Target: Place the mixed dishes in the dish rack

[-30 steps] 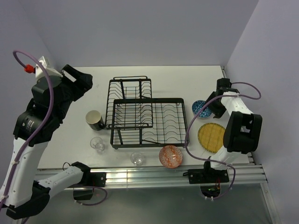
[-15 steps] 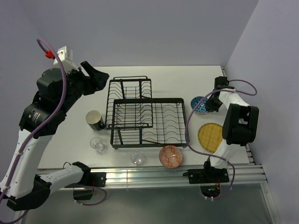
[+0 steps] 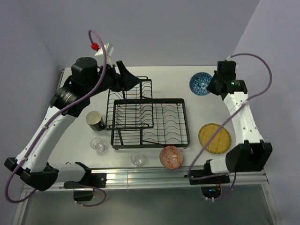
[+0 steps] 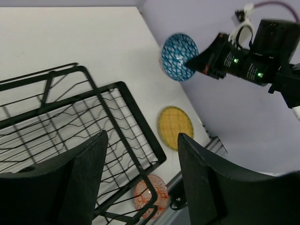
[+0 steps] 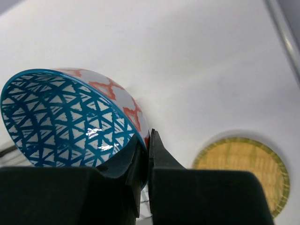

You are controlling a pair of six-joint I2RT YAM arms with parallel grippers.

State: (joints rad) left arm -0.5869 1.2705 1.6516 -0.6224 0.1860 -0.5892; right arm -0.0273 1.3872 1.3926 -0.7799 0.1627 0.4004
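My right gripper [image 5: 149, 136] is shut on the rim of the small blue patterned bowl [image 5: 65, 117], which hangs tilted above the table's far right [image 3: 200, 83]. My left gripper [image 4: 141, 136] stands open with nothing in it, high over the back edge of the black dish rack [image 3: 150, 100]. On the table lie the yellow plate [image 3: 214, 138] right of the rack and the orange-red bowl [image 3: 171, 156] in front of it. The black mug [image 3: 95, 120] stands left of the rack. Two clear glass cups [image 3: 98, 144] [image 3: 138, 159] stand near the front.
The table's walls close in at the back and on both sides. A metal rail [image 3: 140, 177] runs along the near edge, where the arm bases are bolted. The rack's smaller raised section [image 3: 130, 89] sits at its back left.
My right gripper has shut on the blue bowl and lifted it up and toward the back. My left arm has swung right, from the table's left side to above the rack's back.
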